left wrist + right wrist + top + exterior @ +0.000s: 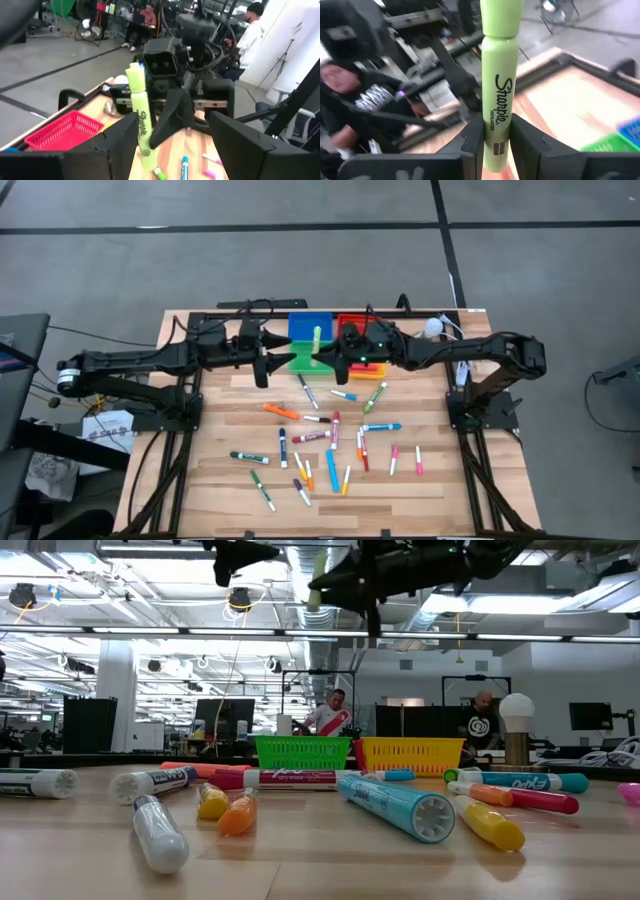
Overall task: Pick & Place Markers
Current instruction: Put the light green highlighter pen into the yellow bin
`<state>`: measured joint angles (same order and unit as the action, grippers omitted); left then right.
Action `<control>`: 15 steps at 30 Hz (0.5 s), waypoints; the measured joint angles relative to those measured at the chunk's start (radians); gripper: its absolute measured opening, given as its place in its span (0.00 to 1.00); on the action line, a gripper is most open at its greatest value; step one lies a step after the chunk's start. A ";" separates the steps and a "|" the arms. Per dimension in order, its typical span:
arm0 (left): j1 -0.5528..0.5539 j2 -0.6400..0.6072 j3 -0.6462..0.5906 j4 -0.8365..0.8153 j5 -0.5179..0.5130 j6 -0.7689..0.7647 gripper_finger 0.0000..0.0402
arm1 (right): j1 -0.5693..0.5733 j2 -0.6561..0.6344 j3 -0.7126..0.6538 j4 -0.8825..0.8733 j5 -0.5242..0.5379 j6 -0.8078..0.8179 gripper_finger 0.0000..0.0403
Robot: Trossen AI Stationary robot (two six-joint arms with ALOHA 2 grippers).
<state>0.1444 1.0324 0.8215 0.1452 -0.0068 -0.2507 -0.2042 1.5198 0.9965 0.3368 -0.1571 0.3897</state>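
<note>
A lime-green marker (499, 75) stands upright in the air over the bins at the table's far middle, and my right gripper (496, 134) is shut on it. In the high view the marker (317, 340) shows above the green bin (300, 360). My left gripper (172, 145) is open, level and facing the marker (140, 115) from the table's left, a short way off with nothing between its fingers. Several other markers (330, 440) lie flat and scattered on the wooden table. My right gripper pinches the marker's barrel near its lower end (495, 142) between its two fingers. The fingers come in about level from the table's right and lie across the marker. It stands upright above the fingers, lifted clear of the table and bins.
A blue bin (310, 327), a red bin (352, 322), the green bin and a yellow bin (412, 753) stand together at the far middle. Loose markers (395, 802) fill the table's middle and near part. People sit in the room beyond the table.
</note>
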 joint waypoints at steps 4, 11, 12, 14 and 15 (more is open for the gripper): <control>0.000 0.024 0.000 -0.005 0.000 0.000 0.60 | -0.024 -0.045 0.000 -0.120 0.000 -0.007 0.16; 0.000 0.047 -0.002 -0.006 0.000 -0.001 0.60 | -0.074 -0.137 0.000 -0.303 0.002 -0.034 0.16; 0.000 0.049 -0.002 -0.006 0.000 -0.001 0.60 | -0.081 -0.150 0.000 -0.329 0.002 -0.041 0.16; 0.000 0.050 -0.002 -0.010 0.000 -0.001 0.60 | -0.094 -0.175 0.000 -0.378 0.002 -0.055 0.16; 0.000 0.050 -0.002 -0.008 0.000 -0.001 0.60 | -0.101 -0.185 0.000 -0.405 0.002 -0.058 0.16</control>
<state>0.1444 1.0821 0.8200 0.1370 -0.0067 -0.2512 -0.3050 1.3346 0.9970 -0.0679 -0.1547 0.3317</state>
